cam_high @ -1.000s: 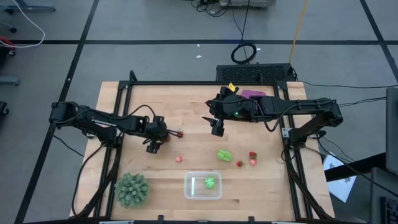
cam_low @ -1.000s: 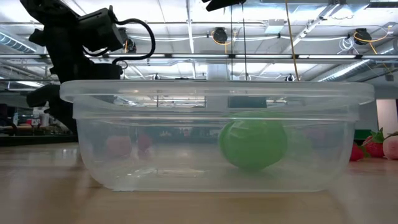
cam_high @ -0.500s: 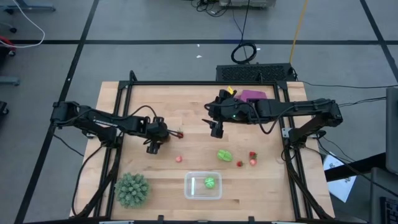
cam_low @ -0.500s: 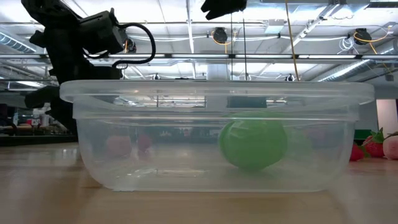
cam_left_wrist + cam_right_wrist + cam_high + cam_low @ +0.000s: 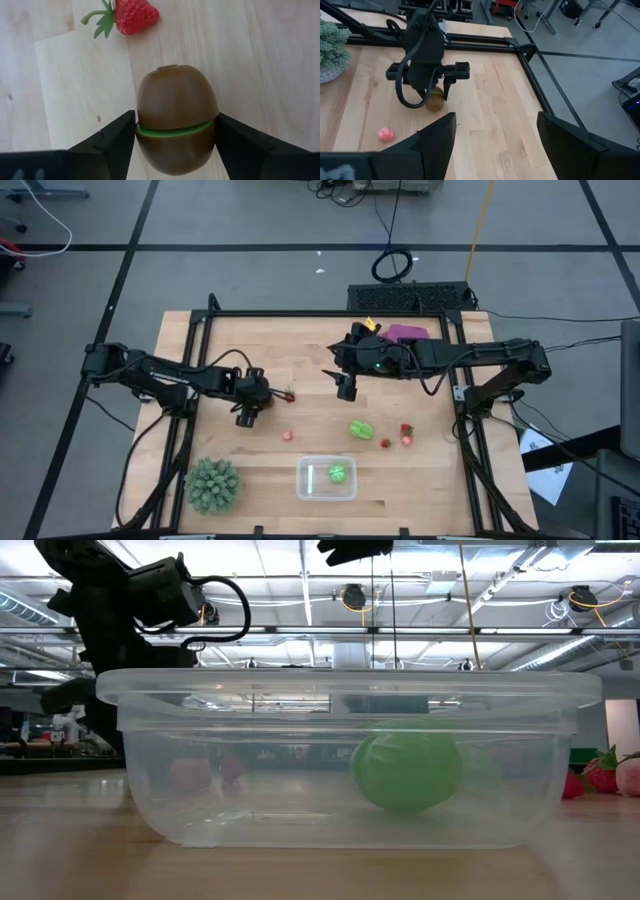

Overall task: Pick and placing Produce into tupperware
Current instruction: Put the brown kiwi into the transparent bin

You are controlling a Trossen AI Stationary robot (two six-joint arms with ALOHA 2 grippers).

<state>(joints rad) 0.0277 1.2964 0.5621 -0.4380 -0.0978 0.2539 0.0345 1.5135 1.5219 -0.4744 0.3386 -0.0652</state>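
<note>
Nearest the front edge of the table (image 5: 420,480) sits the clear tupperware (image 5: 327,478), with one light-green piece (image 5: 339,474) inside it. In the low view the box fills almost the whole picture, so most of the table behind it is hidden. Two pink blurs show through its wall there, too fuzzy to name. To the left of the box stands the spiky green plant (image 5: 212,485).

A bit farther back lies a second light-green piece (image 5: 361,429). Right of it are small red strawberries (image 5: 406,434). One more small red piece (image 5: 288,435) lies to the left, alone.

Farther still, on the left side, the left gripper (image 5: 175,131) is down at the wood. Its two fingers (image 5: 112,142) press on both sides of the brown kiwi (image 5: 175,117), right at its green seam. From above the kiwi is hidden under the gripper. A strawberry with a green stem (image 5: 131,16) lies just beyond the kiwi, not touching it.

The right gripper (image 5: 345,385) hangs above the middle of the table, fingers apart, holding nothing. A purple cloth (image 5: 407,333) lies at the far edge, partly hidden by the right arm.
</note>
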